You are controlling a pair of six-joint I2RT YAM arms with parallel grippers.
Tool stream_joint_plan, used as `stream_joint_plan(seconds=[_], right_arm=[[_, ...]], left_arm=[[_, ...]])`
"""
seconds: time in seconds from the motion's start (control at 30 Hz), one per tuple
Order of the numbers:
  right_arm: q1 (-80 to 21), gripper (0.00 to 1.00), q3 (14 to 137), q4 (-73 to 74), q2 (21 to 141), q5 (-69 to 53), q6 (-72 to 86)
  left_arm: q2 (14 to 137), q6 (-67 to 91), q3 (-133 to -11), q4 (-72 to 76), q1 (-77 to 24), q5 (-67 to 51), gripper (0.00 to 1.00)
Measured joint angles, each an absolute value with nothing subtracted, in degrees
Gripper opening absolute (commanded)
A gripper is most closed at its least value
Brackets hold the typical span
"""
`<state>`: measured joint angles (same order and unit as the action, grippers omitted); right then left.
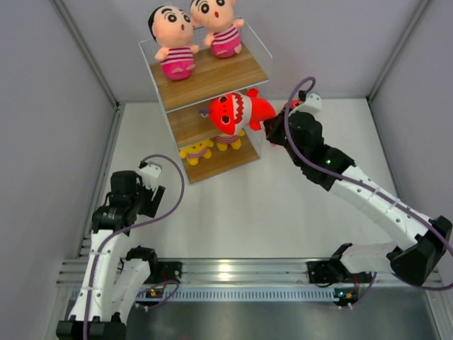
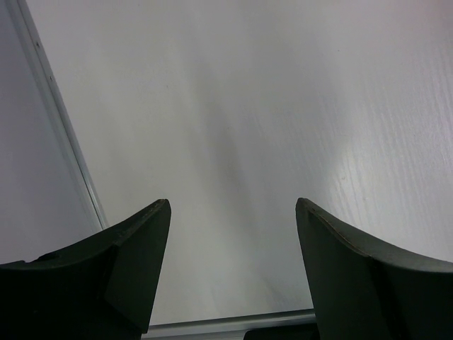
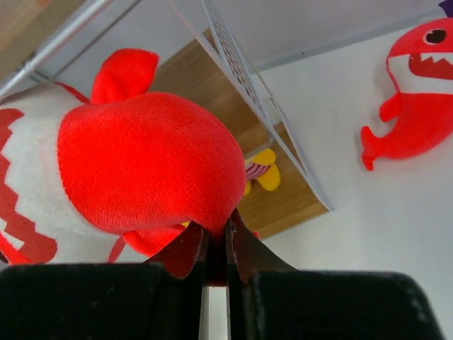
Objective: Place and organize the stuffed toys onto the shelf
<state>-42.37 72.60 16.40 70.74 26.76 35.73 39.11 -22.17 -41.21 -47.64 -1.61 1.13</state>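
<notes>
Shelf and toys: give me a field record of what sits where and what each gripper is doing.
top tier: left boy doll and right boy doll, side by side on the shelf
middle tier: held shark at its open front; resting or not, cannot tell
bottom tier: yellow dolls
off shelf: second shark, on the table, seen in the right wrist view
right gripper: shut on held shark
left gripper: open, empty, over the table

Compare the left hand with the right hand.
The left hand is open and empty; the right hand is shut on the red shark. The left hand hovers over bare table, near its base; the right hand reaches out to the shelf. Both have dark fingers.
</notes>
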Motion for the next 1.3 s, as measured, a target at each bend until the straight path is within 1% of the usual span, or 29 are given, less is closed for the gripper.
stream_joint_plan(seconds=[0.03,0.23,0.3,0.33,0.37,0.47,0.5,0.6,0.73,0.87,0.9,1.1,1.13,1.17,1.2,1.3], right_arm=[[-42.57,0.03,72.60,14.41,71.66,27.31,37.01],[-45.36,0.04,73.10,8.10,80.25,31.73,43.97],[-46.11,0.07,73.78,7.62,83.68,33.32,46.04],[-46.41,0.13,74.06,7.57,84.97,34.15,46.89],[-46.59,0.16,74.30,7.53,85.89,34.98,47.72],[-47.31,0.18,75.18,7.18,87.66,37.63,50.33],[-47.53,0.22,75.48,6.90,87.85,38.37,51.16],[-48.10,0.27,76.66,6.22,88.07,40.86,53.19],[-48.62,0.39,79.79,4.97,90.24,42.52,54.35],[-49.71,0.40,80.75,2.46,92.01,42.98,53.54],[-50.15,0.40,80.75,2.15,92.23,43.05,53.17],[-51.35,0.20,80.62,-1.21,92.49,42.85,52.31],[-51.35,0.12,80.62,-1.72,92.49,42.87,52.36],[-51.35,0.08,80.62,-2.00,92.49,42.89,52.49],[-51.35,0.00,80.62,-2.22,92.51,43.03,52.80],[-51.35,0.00,80.60,-2.61,92.51,44.10,53.74]], left_arm=[[39.11,-22.17,-41.21,-47.62,-1.61,1.08,0.77],[38.50,-22.17,-41.21,-47.62,-1.61,0.89,0.77],[38.35,-22.17,-41.21,-47.62,-1.61,0.89,0.77],[38.22,-22.17,-41.21,-47.62,-1.61,0.89,0.77],[38.17,-22.17,-41.21,-47.62,-1.61,0.89,0.77],[38.02,-22.17,-41.21,-47.62,-1.61,0.89,0.77],[38.00,-22.17,-41.19,-47.62,-1.61,0.89,0.77],[38.00,-22.20,-41.21,-47.64,-1.61,0.89,0.77],[38.00,-22.20,-41.19,-47.62,-1.61,0.89,0.77],[37.98,-22.20,-41.19,-47.62,-1.61,0.89,0.77],[37.98,-22.20,-41.19,-47.62,-1.61,0.89,0.77],[38.00,-22.20,-41.19,-47.64,-1.61,0.89,0.77],[38.00,-22.20,-41.19,-47.62,-1.61,0.89,0.77],[38.00,-22.20,-41.19,-47.62,-1.61,0.89,0.77],[38.00,-22.20,-41.19,-47.62,-1.61,0.86,0.77],[38.00,-22.20,-41.19,-47.64,-1.61,0.89,0.77]])
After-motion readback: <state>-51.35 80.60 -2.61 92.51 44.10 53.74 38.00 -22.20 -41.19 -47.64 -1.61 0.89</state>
